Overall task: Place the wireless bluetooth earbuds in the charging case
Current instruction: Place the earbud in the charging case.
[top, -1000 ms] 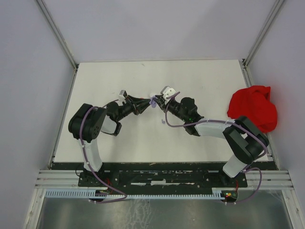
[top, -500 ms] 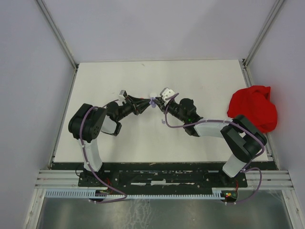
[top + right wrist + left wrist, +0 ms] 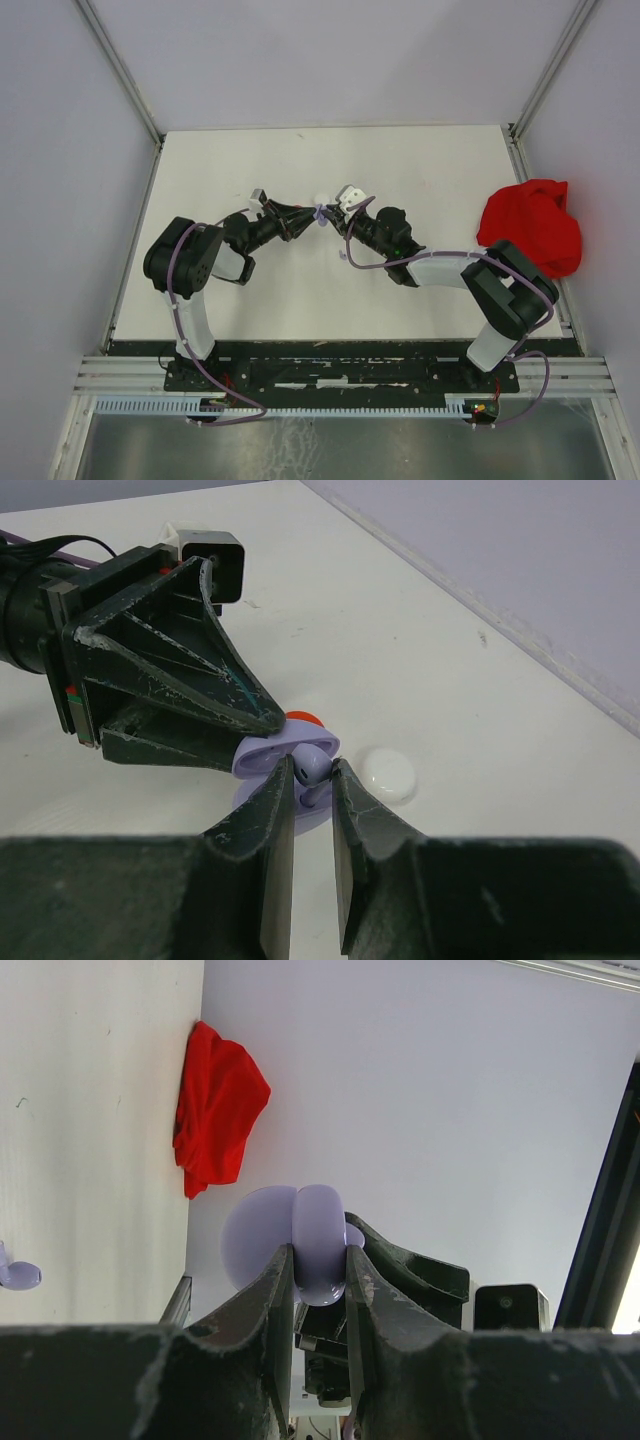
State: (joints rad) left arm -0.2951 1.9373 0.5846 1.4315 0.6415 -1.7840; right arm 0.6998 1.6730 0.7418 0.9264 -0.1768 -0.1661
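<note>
One earbud (image 3: pixel 310 767) pinched in right gripper (image 3: pixel 312 773) — at case (image 3: pixel 265 755) in left gripper (image 3: pixel 320 1258).

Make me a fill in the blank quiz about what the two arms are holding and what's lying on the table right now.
1. The left gripper is shut on the open charging case, whose colour is ____.
2. The right gripper pinches a purple earbud just over the open ____.
3. The crumpled cloth at the table's right edge is ____.
4. The round disc lying beside the case is ____.
Missing words: purple, case, red, white.
</note>
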